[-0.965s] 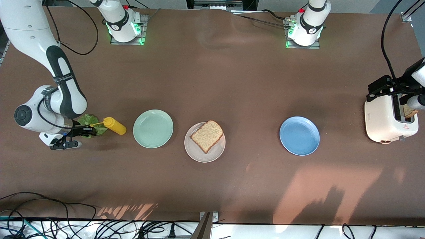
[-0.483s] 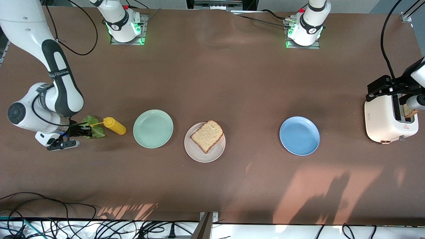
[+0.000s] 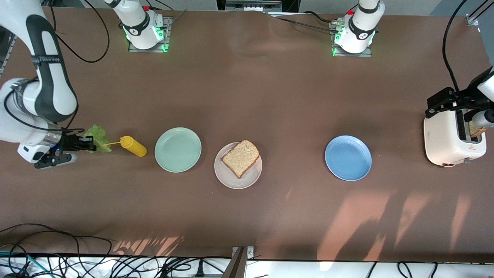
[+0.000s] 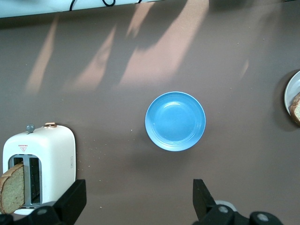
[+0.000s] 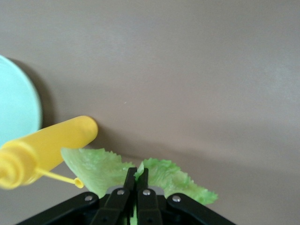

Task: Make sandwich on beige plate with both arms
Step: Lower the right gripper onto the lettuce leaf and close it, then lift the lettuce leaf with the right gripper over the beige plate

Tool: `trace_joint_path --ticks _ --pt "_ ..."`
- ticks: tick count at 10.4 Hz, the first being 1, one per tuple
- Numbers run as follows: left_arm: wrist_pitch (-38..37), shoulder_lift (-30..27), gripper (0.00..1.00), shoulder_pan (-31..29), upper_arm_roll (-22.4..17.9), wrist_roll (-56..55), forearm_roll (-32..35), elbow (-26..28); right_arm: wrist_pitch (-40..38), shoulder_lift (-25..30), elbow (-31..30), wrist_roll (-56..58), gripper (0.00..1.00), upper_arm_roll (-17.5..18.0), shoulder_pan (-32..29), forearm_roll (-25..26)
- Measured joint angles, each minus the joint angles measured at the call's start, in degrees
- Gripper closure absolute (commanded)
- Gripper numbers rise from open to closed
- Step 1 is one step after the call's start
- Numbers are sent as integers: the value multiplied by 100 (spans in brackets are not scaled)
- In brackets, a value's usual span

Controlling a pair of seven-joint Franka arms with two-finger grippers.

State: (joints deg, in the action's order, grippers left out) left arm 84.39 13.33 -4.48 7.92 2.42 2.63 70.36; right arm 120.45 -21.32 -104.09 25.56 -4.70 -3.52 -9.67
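Observation:
One brown bread slice (image 3: 241, 157) lies on the beige plate (image 3: 236, 181) at mid table. My right gripper (image 3: 85, 144) is shut on the green lettuce leaf (image 3: 96, 138) and holds it in the air at the right arm's end of the table, beside the yellow bottle. In the right wrist view the gripper (image 5: 137, 174) pinches the leaf (image 5: 174, 178). A second bread slice (image 3: 476, 130) stands in the toaster (image 3: 447, 141); it also shows in the left wrist view (image 4: 12, 187). My left gripper (image 4: 139, 199) is open and empty, high over the toaster.
A yellow squeeze bottle (image 3: 132, 146) lies next to the lettuce. A mint green plate (image 3: 178, 149) sits between the bottle and the beige plate. A blue plate (image 3: 348, 157) sits toward the left arm's end. Cables run along the table edge nearest the front camera.
My right arm has risen and swung toward its end of the table, lifting the lettuce leaf away from the bottle. The left arm has not moved.

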Motion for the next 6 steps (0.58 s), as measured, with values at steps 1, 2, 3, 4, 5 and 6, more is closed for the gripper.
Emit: trace_joint_path --ticks 1,2,3,4,5,6 --pt "0 0 0 0 0 0 0 0 -236 173 2 0 100 0 -1 0" --pt "0 0 0 0 0 0 0 0 -418 314 2 0 100 0 -3 0" --pt "0 -1 0 0 0 0 0 0 -533 393 1 0 100 -2 -7 1" --pt "0 -1 0 0 0 0 0 0 -576 412 -1 2 100 -6 -13 2" --pt "0 -1 0 0 0 0 0 0 -586 409 -8 6 100 -8 -19 3" --pt "0 -1 0 0 0 0 0 0 -623 412 -7 6 100 -9 -20 4"
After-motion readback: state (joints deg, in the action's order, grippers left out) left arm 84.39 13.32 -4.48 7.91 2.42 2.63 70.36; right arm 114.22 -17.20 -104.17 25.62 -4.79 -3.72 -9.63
